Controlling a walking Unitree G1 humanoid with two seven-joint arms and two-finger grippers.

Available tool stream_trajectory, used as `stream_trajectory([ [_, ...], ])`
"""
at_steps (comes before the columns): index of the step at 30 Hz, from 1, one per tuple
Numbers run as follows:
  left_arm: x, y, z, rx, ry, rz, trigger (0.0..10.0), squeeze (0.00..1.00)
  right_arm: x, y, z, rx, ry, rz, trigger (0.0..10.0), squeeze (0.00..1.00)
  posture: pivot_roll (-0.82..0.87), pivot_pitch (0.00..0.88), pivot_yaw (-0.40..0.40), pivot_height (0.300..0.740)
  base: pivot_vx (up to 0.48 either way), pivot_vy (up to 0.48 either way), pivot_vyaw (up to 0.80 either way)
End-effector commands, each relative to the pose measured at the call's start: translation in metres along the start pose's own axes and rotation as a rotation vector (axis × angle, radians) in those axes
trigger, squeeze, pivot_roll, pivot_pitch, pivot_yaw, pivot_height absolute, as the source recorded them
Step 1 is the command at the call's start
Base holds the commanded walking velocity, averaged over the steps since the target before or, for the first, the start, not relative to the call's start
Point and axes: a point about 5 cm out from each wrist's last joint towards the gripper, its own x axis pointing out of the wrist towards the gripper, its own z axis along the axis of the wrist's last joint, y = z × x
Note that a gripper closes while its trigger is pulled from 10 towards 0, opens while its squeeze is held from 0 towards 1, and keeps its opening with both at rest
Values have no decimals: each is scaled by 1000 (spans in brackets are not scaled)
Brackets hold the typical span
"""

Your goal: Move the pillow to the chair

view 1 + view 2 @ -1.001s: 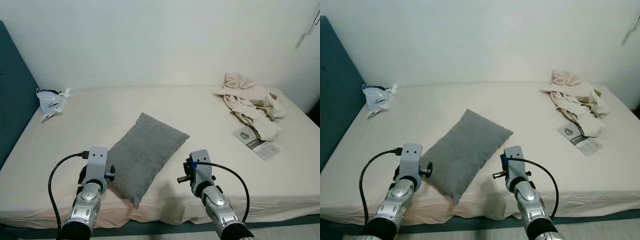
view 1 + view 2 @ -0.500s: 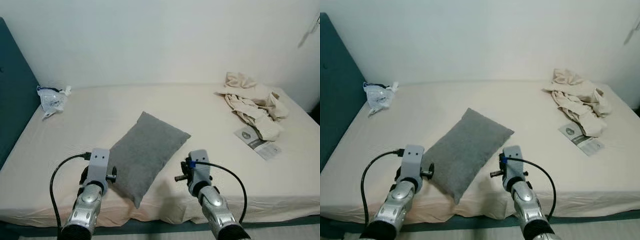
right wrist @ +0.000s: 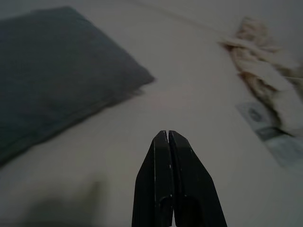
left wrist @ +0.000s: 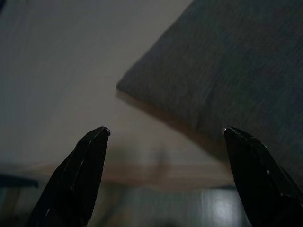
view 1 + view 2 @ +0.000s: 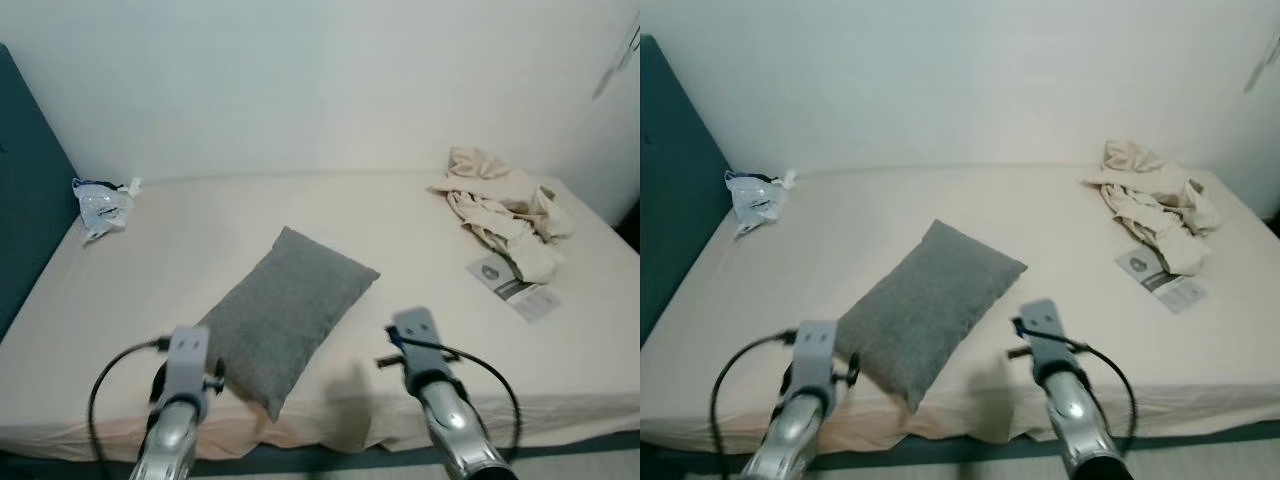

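Observation:
A grey rectangular pillow (image 5: 285, 310) lies slantwise on the cream bed sheet (image 5: 200, 230), one corner close to the bed's front edge. My left arm (image 5: 185, 365) is low at the front, just left of that near corner. In the left wrist view my left gripper (image 4: 165, 130) is open, its fingers (image 4: 85, 161) spread before the pillow's corner (image 4: 236, 71), not touching it. My right arm (image 5: 420, 345) is low to the right of the pillow. My right gripper (image 3: 168, 133) is shut and empty above bare sheet, the pillow (image 3: 52, 61) off to one side.
A dark teal headboard (image 5: 25, 200) stands at the bed's left end, with a crumpled plastic bag (image 5: 100, 200) beside it. A heap of beige clothes (image 5: 505, 205) and a printed leaflet (image 5: 510, 283) lie at the right. A white wall runs behind the bed.
Both arms have sunk lower in the head views and are blurred with motion; the right one has also shifted slightly right. The pillow has stayed where it was.

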Motion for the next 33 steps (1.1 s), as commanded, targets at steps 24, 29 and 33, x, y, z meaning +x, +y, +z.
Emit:
stream_trajectory([
  [24,11,-10,22,-40,-74,9,10000,0,10,3,14,2,-41,19,10000,0,-35,47,14,740,0,0,0],
  [29,11,-9,21,-24,-71,-2,10000,0,8,7,11,13,-34,29,10000,0,-26,52,22,740,0,0,0],
  [33,12,-8,22,-21,-71,0,10000,0,8,7,11,12,-34,32,10000,0,-25,49,26,740,0,0,0],
])
